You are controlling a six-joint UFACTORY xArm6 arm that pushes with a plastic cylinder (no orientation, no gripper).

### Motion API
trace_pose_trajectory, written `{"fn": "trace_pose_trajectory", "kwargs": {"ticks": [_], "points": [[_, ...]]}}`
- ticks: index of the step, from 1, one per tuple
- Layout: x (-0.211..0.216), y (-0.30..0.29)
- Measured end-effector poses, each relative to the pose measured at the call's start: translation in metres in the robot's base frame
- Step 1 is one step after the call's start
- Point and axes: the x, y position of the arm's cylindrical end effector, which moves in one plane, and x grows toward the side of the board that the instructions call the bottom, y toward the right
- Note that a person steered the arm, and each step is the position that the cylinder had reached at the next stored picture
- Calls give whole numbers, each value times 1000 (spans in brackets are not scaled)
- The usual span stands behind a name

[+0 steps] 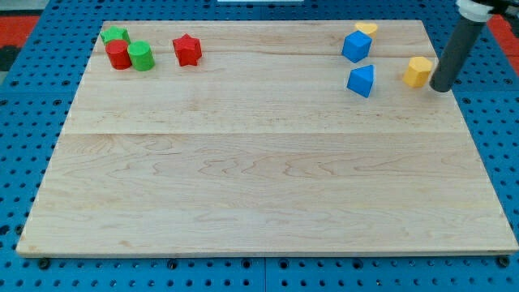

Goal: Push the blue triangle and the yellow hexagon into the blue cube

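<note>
The blue cube (356, 46) sits near the view's top right on the wooden board (268, 178). The blue triangle (362, 81) lies just below it, a small gap apart. The yellow hexagon (418, 71) lies to the right of the triangle, near the board's right edge. My tip (441, 88) is at the board's right edge, just right of the yellow hexagon and close to it; I cannot tell if it touches. The dark rod rises up and to the right out of view.
A yellow block (366, 29) sits just above the blue cube at the board's top edge. At the top left are a green block (115, 36), a red cylinder (118, 54), a green cylinder (140, 56) and a red star (187, 49).
</note>
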Motion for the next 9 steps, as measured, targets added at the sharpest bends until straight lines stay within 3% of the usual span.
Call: {"fn": "trace_pose_trajectory", "kwargs": {"ticks": [1,3,5,6,7,9], "points": [[-8,-3],[-47,-121],[8,-79],[28,-116],[10,-144],[-32,-122]]}}
